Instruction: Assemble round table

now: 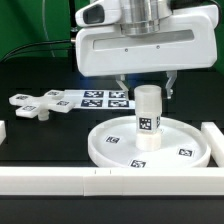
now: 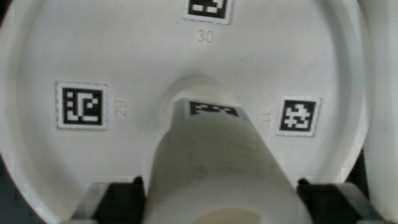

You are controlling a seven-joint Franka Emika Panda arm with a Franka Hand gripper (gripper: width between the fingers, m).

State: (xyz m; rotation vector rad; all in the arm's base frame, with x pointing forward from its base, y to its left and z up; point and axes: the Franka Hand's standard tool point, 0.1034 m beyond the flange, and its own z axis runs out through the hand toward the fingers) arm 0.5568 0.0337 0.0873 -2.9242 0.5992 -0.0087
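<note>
The short cylinder post [image 1: 148,118] is seen standing upright at the centre of the large rimmed disc [image 1: 185,135]. The gripper [image 1: 146,92] is held over the post's top, with its jaws closed on it from either side. The flat cross-shaped piece [image 1: 33,106] is laid at the exterior view's left, beside the marker board [image 1: 95,98].

Broad white shell of the gripper [image 1: 146,93], boxy, with rounded corners and a smooth matt face. Below it, two short pale grey fingers [image 1: 121,90], slim and narrowing toward the tips (seen in the wrist view only as black pads [image 2: 121,196] with paler grey edges). Above the shell, a smaller white housing [image 1: 100,13] with a dark oval window, next to a grey metallic wrist flange [image 1: 146,10].
</note>
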